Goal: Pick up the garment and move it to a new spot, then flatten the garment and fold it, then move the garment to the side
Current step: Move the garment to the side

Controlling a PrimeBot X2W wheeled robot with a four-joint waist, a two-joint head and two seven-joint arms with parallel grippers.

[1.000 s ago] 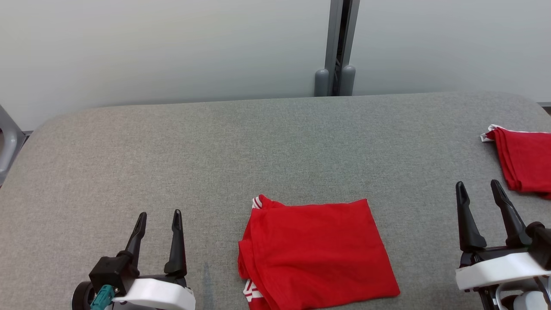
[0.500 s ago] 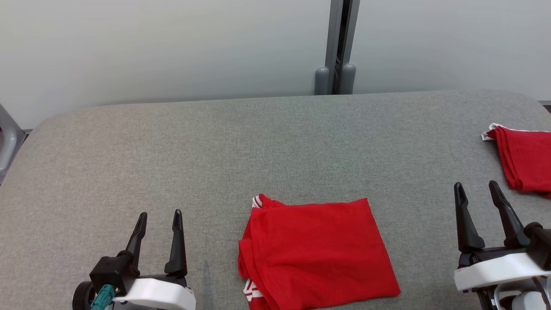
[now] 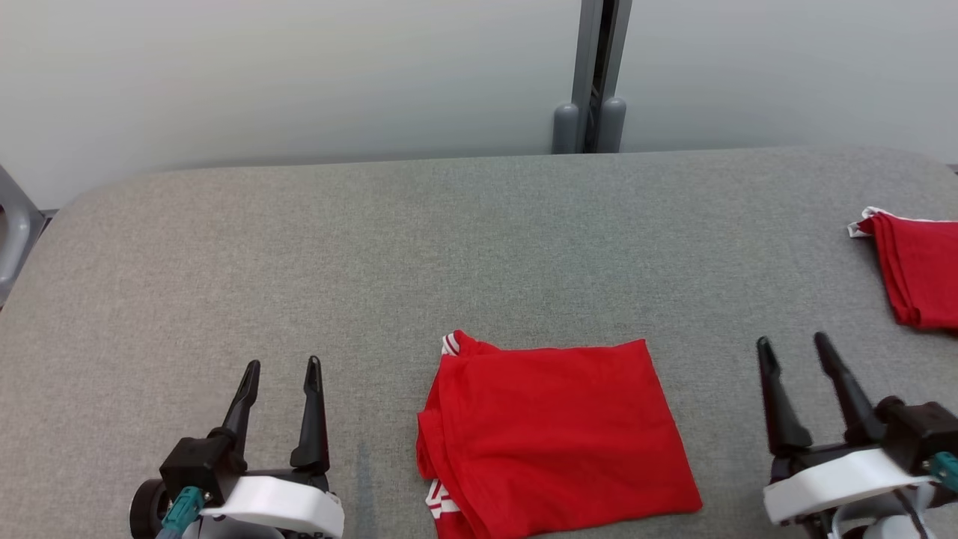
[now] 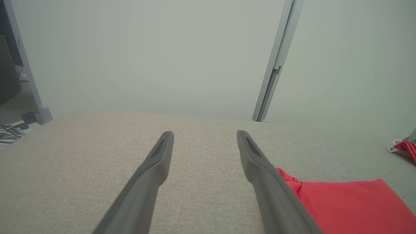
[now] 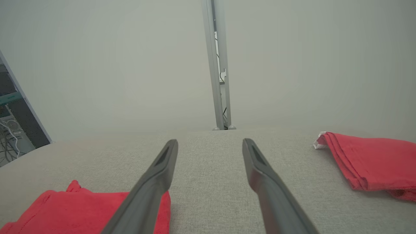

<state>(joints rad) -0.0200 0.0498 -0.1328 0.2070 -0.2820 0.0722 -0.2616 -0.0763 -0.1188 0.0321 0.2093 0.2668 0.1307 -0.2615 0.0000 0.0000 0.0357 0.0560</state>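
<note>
Folded garment (image 3: 557, 434) lies free, nothing held
Left gripper (image 3: 283, 364) and right gripper (image 3: 792, 342) stand wide open and empty. The right has drifted nearer the garment, which lies at the table's (image 3: 374, 247) near edge. Moving it aside likely comes next.

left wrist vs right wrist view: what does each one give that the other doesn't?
Left wrist: the left gripper, open, and striped cables on the floor at far left. Right wrist: the right gripper, open, and dark equipment with wires at far left. Both: the folded red garment, the second red garment, the grey table and the grey post.
</note>
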